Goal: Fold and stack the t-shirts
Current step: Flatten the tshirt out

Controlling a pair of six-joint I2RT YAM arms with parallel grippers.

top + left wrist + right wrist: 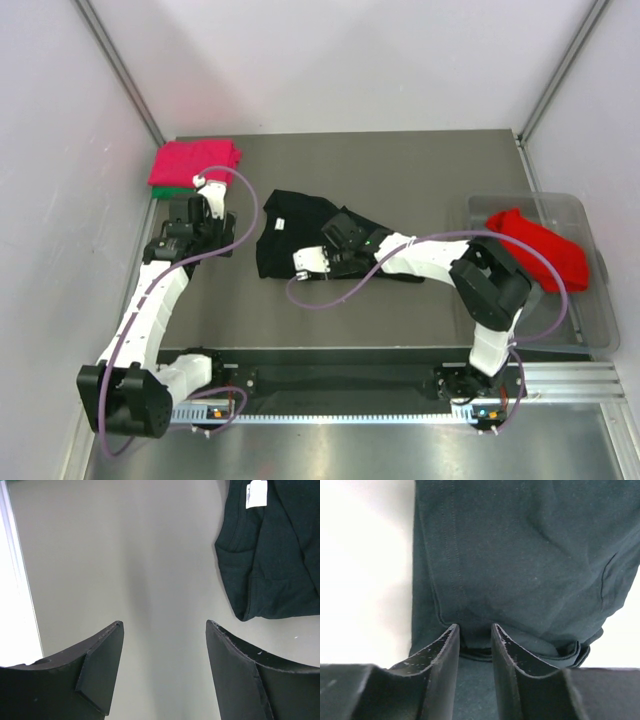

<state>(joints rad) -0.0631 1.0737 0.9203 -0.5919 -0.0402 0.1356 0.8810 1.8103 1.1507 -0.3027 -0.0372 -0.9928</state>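
Progress check: I'd call this roughly the halfway mark, maybe a bit under. In the upper left of the overhead view there's a folded pink-red t-shirt (195, 160) sitting on top of a green t-shirt (168, 192), so that looks like the stack with two in it. The black t-shirt (280, 240) lies in the middle of the surface (420, 180), partly folded and rumpled, definitely not a tidy rectangle yet. On the right side of the frame a red t-shirt (540, 250) is draped in the clear bin (590, 320), not folded at all. So what's left, as I read it: finish the black one, get it onto the stack, then do the red one.

The right jaws are down on the black tee's lower edge. In the right wrist view the hem runs right across the tips and dark cloth fills the narrow gap between them. They're drawn close together, but I honestly can't tell whether the fabric is actually pinched or just sitting in the gap.

The left jaws are spread wide with nothing in them, hanging over bare surface. In the left wrist view the black tee's collar end, with its white tag (257, 494), sits in the upper right, near but clear of them.
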